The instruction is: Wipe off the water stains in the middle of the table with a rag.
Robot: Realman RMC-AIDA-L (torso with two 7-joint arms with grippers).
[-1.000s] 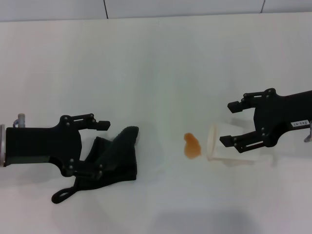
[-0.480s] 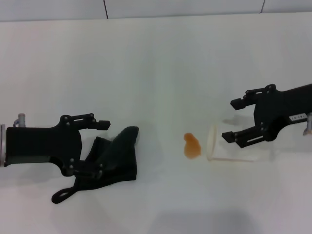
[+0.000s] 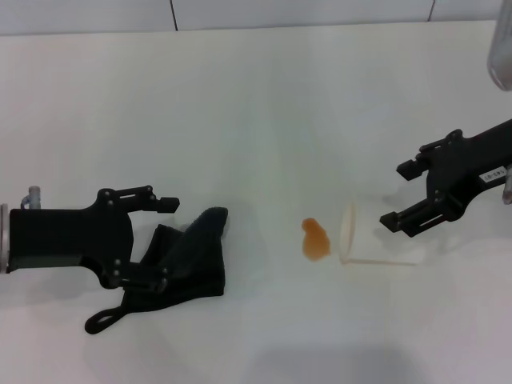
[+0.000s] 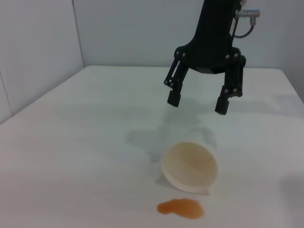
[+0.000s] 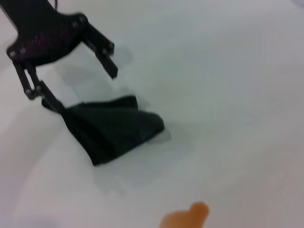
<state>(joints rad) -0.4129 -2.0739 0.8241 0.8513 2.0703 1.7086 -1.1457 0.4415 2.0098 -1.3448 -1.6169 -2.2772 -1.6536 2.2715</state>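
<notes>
White table, mid-surface: orange water stains beside tipped plastic cup; right gripper released, lifted clear; left gripper spread open over rag toward left edge.

Open left end effector hovering above rag.

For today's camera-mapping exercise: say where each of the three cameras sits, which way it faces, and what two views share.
Head view: above, looking down at the table; both arms show.
Left wrist view: low, facing the tipped cup and the open right claw.
Right wrist view: facing the rag and the open left claw.
Shared: the water stains.
</notes>
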